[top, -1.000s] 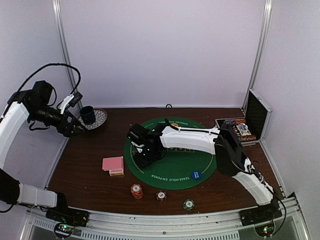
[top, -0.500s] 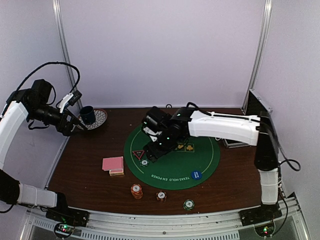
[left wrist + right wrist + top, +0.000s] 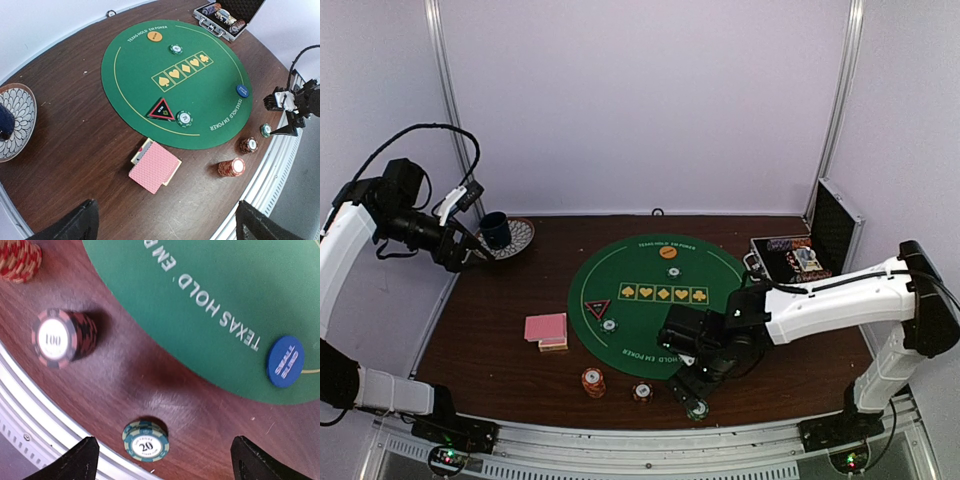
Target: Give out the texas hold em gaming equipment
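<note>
R end effector (image 3: 692, 390) swung from 9 o'clock of round green felt mat (image 3: 200, 95) to near edge of brown wooden surface (image 3: 500, 350), abt 5–6 o'clock. Jaws widened, empty, over short green striped chip stack (image 3: 145, 441).

Single green chip (image 3: 184, 117) now beside red triangle marker (image 3: 161, 108): prob. one delivery done, next pick starting.

L end effector (image 3: 165, 205) wide, empty, high at 10 o'clock.

R wrist reads "20" on stack. Top view hides blue disc (image 3: 285, 361) behind arm.

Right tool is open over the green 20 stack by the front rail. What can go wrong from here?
1. The green chip stack sits right beside the metal rail; an off-centre close by the right tool may shove it against the rail.
2. It is a short stack, so pinching may scatter chips toward the 100 stack.
</note>
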You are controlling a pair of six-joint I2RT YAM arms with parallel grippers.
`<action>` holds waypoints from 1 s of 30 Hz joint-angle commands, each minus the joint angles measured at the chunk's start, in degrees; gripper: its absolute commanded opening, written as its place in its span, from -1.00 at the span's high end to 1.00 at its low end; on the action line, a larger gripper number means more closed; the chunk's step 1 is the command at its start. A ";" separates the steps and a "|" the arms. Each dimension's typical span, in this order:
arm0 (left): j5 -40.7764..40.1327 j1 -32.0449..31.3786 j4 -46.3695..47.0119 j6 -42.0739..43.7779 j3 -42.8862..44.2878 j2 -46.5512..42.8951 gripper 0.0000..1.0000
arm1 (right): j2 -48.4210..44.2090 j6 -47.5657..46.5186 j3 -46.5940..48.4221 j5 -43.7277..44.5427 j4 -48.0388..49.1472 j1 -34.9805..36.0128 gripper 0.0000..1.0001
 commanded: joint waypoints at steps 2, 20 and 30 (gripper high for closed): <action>-0.08 -0.29 -0.25 0.91 2.01 -0.11 -0.95 | -2.11 4.13 -3.69 0.43 3.07 1.46 -0.93; -0.78 -0.34 -0.54 1.17 2.56 0.36 -0.95 | 2.73 5.13 -7.69 -1.99 7.41 4.39 -0.84; -0.72 -0.34 -0.51 1.00 2.73 0.48 -0.95 | 3.86 4.88 -10.19 -0.44 7.69 4.17 -0.69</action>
